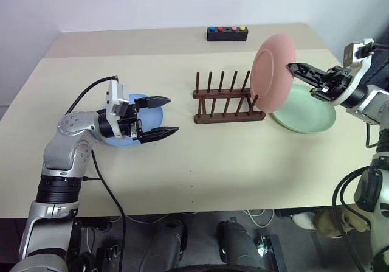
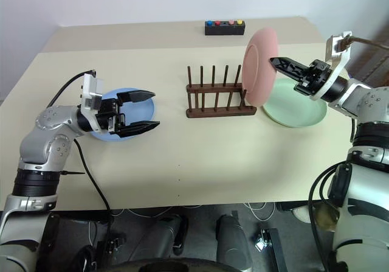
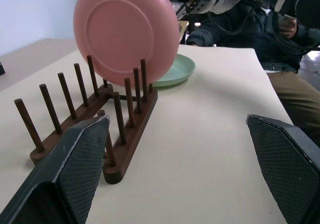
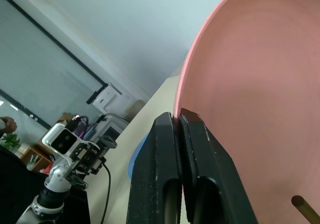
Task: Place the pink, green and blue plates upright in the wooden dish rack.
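Note:
The pink plate (image 1: 270, 71) stands upright at the right end of the wooden dish rack (image 1: 228, 104), its lower edge between the end pegs (image 3: 142, 81). My right gripper (image 1: 293, 67) is shut on its upper right rim, and the right wrist view shows both fingers (image 4: 200, 154) clamped on that edge. The green plate (image 1: 310, 117) lies flat on the table just right of the rack. At the left the blue plate (image 2: 121, 92) lies flat. Just above it my left gripper (image 1: 174, 115) hovers open, pointing toward the rack and holding nothing.
A small black box with coloured buttons (image 1: 227, 33) sits at the table's far edge behind the rack. Beyond the table's right end a person (image 3: 260, 33) sits. Bare beige tabletop (image 1: 213, 162) stretches in front of the rack.

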Robot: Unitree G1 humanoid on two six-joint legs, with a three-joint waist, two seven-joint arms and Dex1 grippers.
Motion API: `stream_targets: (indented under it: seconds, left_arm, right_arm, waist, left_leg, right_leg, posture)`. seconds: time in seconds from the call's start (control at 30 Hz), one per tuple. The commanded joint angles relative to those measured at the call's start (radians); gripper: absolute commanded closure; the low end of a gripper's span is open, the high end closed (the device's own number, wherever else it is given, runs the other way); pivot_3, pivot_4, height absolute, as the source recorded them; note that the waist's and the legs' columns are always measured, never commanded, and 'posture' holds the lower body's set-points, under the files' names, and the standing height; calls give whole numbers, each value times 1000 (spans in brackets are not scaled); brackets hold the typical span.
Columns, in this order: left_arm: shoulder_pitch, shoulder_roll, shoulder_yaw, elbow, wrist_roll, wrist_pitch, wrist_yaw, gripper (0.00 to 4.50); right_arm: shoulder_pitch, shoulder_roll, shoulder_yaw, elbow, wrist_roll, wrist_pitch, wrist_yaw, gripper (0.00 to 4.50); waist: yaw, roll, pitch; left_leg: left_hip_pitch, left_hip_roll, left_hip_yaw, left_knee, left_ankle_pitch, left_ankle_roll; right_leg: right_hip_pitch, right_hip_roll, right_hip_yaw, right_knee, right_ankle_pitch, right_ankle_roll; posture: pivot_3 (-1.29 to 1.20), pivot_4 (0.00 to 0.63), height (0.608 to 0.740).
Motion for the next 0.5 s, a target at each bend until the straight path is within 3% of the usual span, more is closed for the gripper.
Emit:
stream_targets:
  seconds: [0.03, 0.2, 0.5]
  left_arm:
    - [6, 15, 17, -41, -17, 4, -1, 0]
    - [9, 11, 16, -41, -14, 2, 1, 0]
    - [5, 6, 12, -42, -19, 7, -3, 0]
  right_arm:
    - [-26, 2, -13, -4, -12, -21, -5, 2604]
    - [-37, -1, -19, -5, -40, -61, -20, 128]
    - [59, -38, -87, -124, -70, -244, -44, 32]
  waist:
    - [0, 0, 0]
    - [0, 0, 0]
    - [2, 0, 0]
  left_leg:
    - [0, 0, 0, 0, 0, 0]
    - [0, 0, 0, 0, 0, 0]
    - [0, 0, 0, 0, 0, 0]
  right_leg:
    - [0, 0, 0, 0, 0, 0]
    - [0, 0, 0, 0, 0, 0]
    - [0, 0, 0, 1, 0, 0]
  posture:
    - [0, 150, 740]
    - [0, 150, 740]
    - [0, 150, 740]
